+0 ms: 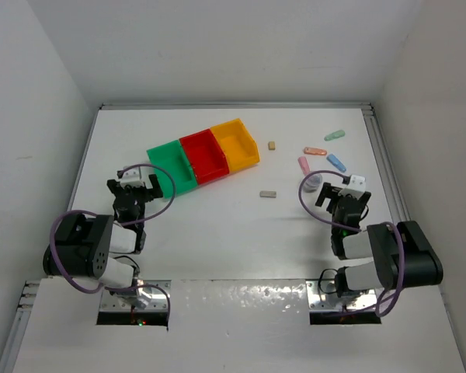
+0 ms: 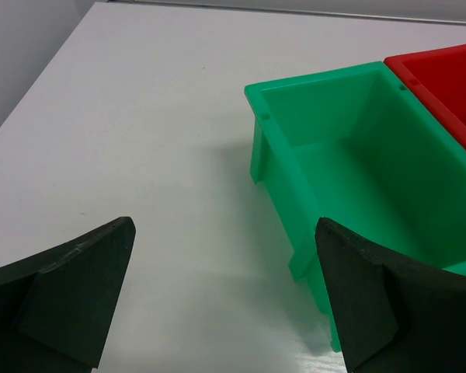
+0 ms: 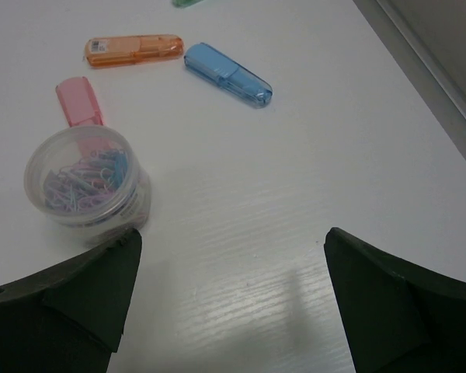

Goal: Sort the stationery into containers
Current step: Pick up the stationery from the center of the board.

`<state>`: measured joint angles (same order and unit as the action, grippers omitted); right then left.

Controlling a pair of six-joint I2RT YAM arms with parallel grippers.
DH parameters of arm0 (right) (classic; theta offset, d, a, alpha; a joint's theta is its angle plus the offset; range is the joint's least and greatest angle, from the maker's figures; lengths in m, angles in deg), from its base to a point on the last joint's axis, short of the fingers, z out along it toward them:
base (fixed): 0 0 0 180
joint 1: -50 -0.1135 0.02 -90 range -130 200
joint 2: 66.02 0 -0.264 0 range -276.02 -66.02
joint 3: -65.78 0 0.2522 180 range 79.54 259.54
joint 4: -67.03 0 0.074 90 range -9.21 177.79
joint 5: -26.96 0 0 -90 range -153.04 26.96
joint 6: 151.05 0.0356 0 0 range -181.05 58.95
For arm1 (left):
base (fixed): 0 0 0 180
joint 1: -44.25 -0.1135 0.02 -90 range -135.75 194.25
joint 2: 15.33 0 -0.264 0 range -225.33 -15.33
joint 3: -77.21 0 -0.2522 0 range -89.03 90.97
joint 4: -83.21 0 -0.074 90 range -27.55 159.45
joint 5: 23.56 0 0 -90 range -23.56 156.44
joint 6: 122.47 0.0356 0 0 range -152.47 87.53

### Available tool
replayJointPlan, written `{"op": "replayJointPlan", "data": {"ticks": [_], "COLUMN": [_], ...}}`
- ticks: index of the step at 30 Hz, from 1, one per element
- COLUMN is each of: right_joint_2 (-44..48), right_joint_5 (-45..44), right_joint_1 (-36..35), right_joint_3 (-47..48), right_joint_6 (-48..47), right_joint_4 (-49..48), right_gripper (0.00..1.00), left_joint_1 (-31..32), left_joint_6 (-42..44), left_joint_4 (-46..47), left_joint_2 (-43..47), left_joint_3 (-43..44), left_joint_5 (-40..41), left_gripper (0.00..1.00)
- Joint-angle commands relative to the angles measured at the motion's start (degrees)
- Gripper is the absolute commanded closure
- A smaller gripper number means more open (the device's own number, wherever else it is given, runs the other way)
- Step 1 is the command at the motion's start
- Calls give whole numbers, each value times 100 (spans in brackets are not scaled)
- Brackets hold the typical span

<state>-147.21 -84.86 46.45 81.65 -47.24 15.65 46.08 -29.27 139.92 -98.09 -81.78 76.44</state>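
room: white walls (image 1: pixel 217 47) on three sides, enclosing a white surface (image 1: pixel 217 233)
left pincer (image 2: pixel 225 227): released, nothing between the jaws; hangs low over the bare surface just near-left of the green bin
green bin (image 1: pixel 173 165): leftmost of the row; inside shows bare in the wrist view
red bin (image 1: pixel 203 157): middle, touching the green one on its right side
orange-yellow bin (image 1: pixel 237 144): right end of the row; the row sits skewed, this end farther back
tan blocks: one (image 1: pixel 272 145) just right of the orange-yellow bin, the other (image 1: pixel 268 194) nearer, on open surface
pastel pieces: pink (image 3: pixel 79 101), orange (image 3: pixel 133 49), blue (image 3: pixel 227 74) lying flat, apart from each other; mint green (image 1: pixel 335 135) farthest back
round tub (image 3: pixel 85 186): clear, upright, holds coloured paper clips; pink piece just behind it
right pincer (image 3: pixel 233 233): released, empty; tub sits just ahead of its left finger, not between the jaws
rail (image 1: pixel 384 163): metal strip along the surface's right edge
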Motion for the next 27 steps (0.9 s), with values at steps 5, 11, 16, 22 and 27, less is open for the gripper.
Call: {"op": "replayJointPlan", "data": {"ticks": [5, 11, 16, 22, 27], "right_joint_2": [1795, 2467, 2196, 888, -300], "right_joint_5": [493, 1557, 2347, 2797, 2357], "right_joint_1": [-40, -23, -14, -259, -1209], "right_joint_3": [953, 3039, 4357, 5728, 6512], "right_joint_6": [-140, -1036, -1074, -474, -863], "right_joint_4": [3225, 6201, 7620, 8860, 9933], "right_gripper": [1, 1, 64, 32, 11], "left_joint_1": [11, -559, -789, -807, -771], "left_joint_6": [5, -1137, -1129, 1124, 2993], "left_joint_4": [352, -2686, -3688, -5394, -6491], "left_joint_2": [49, 1313, 2936, 4074, 4278], "left_joint_3": [49, 1059, 971, 1806, 2121], "left_joint_5": [-16, 1153, 970, -1478, -3020], "left_gripper": [0, 0, 0, 0, 0]}}
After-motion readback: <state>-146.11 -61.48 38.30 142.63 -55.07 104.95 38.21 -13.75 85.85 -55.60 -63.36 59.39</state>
